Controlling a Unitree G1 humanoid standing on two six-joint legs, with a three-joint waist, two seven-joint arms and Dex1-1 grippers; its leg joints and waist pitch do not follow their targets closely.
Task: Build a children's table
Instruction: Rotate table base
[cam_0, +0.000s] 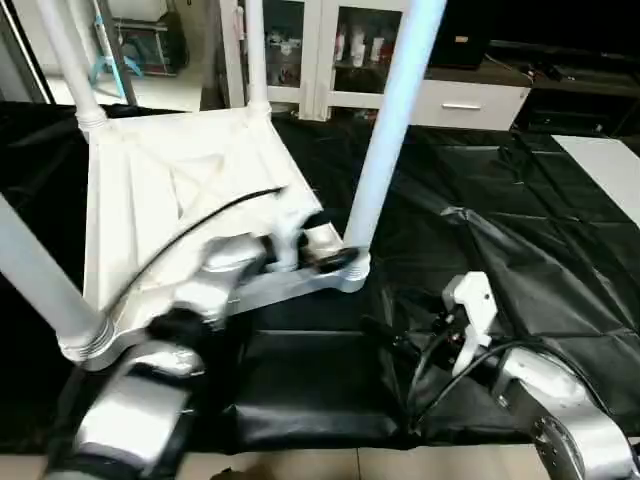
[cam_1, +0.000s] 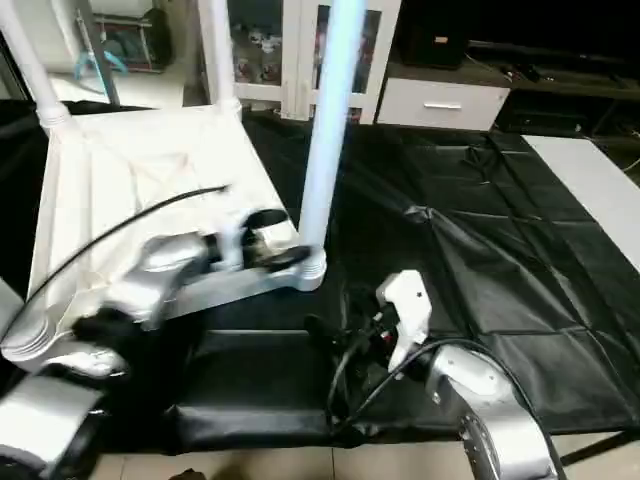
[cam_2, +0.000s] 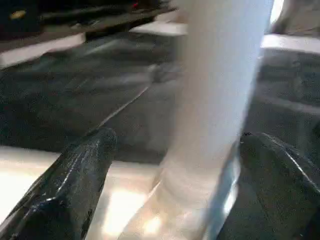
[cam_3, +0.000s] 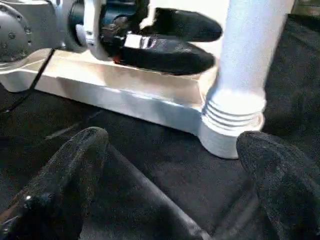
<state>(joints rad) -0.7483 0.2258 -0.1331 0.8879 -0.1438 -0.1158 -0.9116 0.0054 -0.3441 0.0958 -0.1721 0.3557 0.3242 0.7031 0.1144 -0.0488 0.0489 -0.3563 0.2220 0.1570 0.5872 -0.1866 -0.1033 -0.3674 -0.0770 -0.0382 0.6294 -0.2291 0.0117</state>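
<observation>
The children's table (cam_0: 170, 190) lies upside down on the black cloth, its ribbed underside facing up. Four white legs stand up from its corners. The near right leg (cam_0: 385, 130) rises from a ribbed socket (cam_3: 232, 125). My left gripper (cam_0: 335, 258) is open at the foot of that leg. In the left wrist view the leg (cam_2: 215, 100) stands between the two black fingers (cam_2: 75, 175) with a gap on the left side only. My right gripper (cam_3: 172, 137) hangs open low over the cloth just in front of that corner, with nothing between its fingers (cam_3: 65, 185).
The black cloth (cam_0: 520, 230) lies in folds and ridges to the right of the table. A white board (cam_0: 610, 170) rests at the far right. White cabinets and a drawer unit (cam_0: 460, 100) stand behind. The work table's front edge runs just below my arms.
</observation>
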